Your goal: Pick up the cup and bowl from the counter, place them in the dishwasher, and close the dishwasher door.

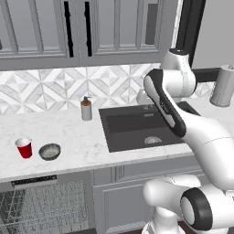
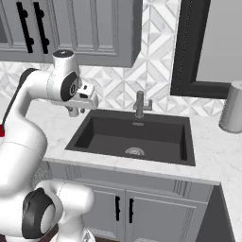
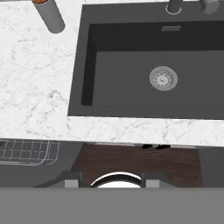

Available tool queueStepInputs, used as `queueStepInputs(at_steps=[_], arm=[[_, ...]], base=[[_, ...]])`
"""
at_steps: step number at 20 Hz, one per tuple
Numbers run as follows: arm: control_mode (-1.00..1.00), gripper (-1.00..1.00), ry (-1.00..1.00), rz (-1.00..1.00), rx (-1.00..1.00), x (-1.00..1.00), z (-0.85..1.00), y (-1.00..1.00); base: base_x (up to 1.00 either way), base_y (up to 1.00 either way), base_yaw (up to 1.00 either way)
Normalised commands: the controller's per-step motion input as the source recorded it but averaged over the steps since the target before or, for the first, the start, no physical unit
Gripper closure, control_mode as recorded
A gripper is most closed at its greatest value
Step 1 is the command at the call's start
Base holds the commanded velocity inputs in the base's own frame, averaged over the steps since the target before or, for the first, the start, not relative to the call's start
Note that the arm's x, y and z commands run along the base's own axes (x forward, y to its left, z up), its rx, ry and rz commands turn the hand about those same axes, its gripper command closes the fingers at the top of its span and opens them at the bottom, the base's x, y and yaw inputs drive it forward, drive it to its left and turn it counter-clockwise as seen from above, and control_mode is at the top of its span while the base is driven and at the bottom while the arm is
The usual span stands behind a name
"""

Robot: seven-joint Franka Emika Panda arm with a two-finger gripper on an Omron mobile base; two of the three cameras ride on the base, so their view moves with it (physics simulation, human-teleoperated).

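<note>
- The small red tapered plastic cup point(image 1: 24, 147) stands upright on the long white marble-look bench point(image 1: 77, 137), well left of the dark rectangular sink point(image 1: 137, 125).
- The shallow round grey metallic bowl point(image 1: 50, 151) sits just beside the cup, on the sink side, apart from it.
- A grey soap dispenser with a brown top point(image 1: 86, 109) stands near the sink's back left corner.
- The dishwasher point(image 1: 41, 205), below the cup, shows grey wire racks.
- The pincer point(image 2: 74, 112) hangs over the sink's left rim, holding nothing; whether its jaws are parted I cannot tell.
</note>
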Motion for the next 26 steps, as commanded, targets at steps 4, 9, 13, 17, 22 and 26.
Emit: queueStepInputs(at_steps=[4, 9, 13, 17, 22, 26], arm=[[1.0, -1.0, 0.0, 0.0, 0.0, 0.0, 0.0, 0.0], [1.0, -1.0, 0.0, 0.0, 0.0, 0.0, 0.0, 0.0], [1.0, -1.0, 0.0, 0.0, 0.0, 0.0, 0.0, 0.0], [1.0, -1.0, 0.0, 0.0, 0.0, 0.0, 0.0, 0.0], [1.0, -1.0, 0.0, 0.0, 0.0, 0.0, 0.0, 0.0], [1.0, -1.0, 0.0, 0.0, 0.0, 0.0, 0.0, 0.0]], base=[[0.0, 0.0, 0.0], [-0.02, -0.07, 0.19], [-0.07, -0.21, 0.42], [-0.14, -0.41, 0.56], [-0.11, -0.56, 0.61], [-0.08, -0.61, 0.56]])
